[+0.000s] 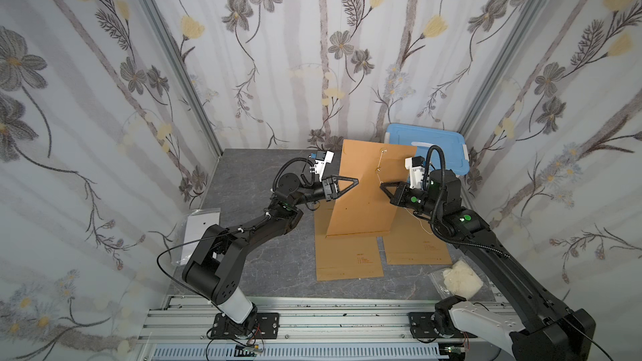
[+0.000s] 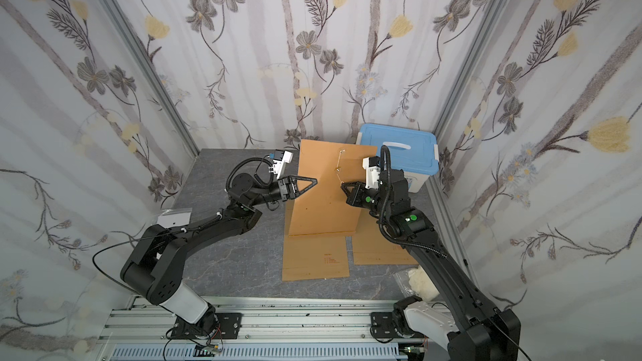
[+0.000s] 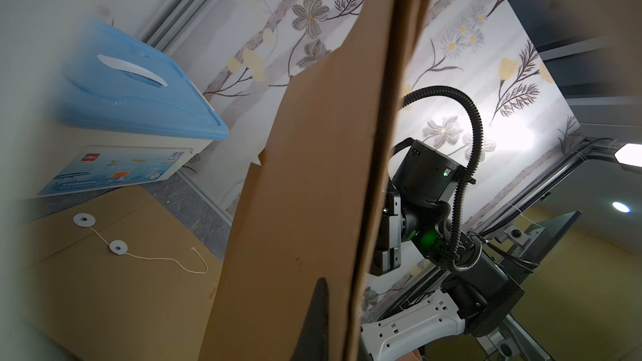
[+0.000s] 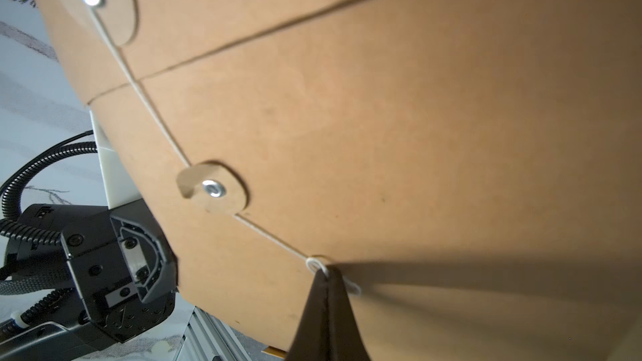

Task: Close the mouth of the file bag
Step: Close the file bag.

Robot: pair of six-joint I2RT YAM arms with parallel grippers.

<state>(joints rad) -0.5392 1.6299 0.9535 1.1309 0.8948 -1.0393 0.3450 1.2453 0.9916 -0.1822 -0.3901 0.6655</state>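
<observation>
Left hand [image 1: 354, 182] clamped on edge of raised file bag [image 1: 364, 203]. Right hand [image 4: 326, 277] pinched shut on its string [image 4: 153, 112], just past lower button [image 4: 213, 189].

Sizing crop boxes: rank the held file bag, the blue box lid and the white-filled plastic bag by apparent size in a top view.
1. held file bag
2. blue box lid, partly hidden behind it
3. white-filled plastic bag, clearly smallest

Tabletop [image 1: 271, 272], grey marbled: two brown file bags [image 1: 347, 258] lying flat; blue-lidded box [image 1: 439, 142], rear; white-filled clear pouch [image 1: 460, 281]; clear sleeve [image 1: 201, 225], left edge.
</observation>
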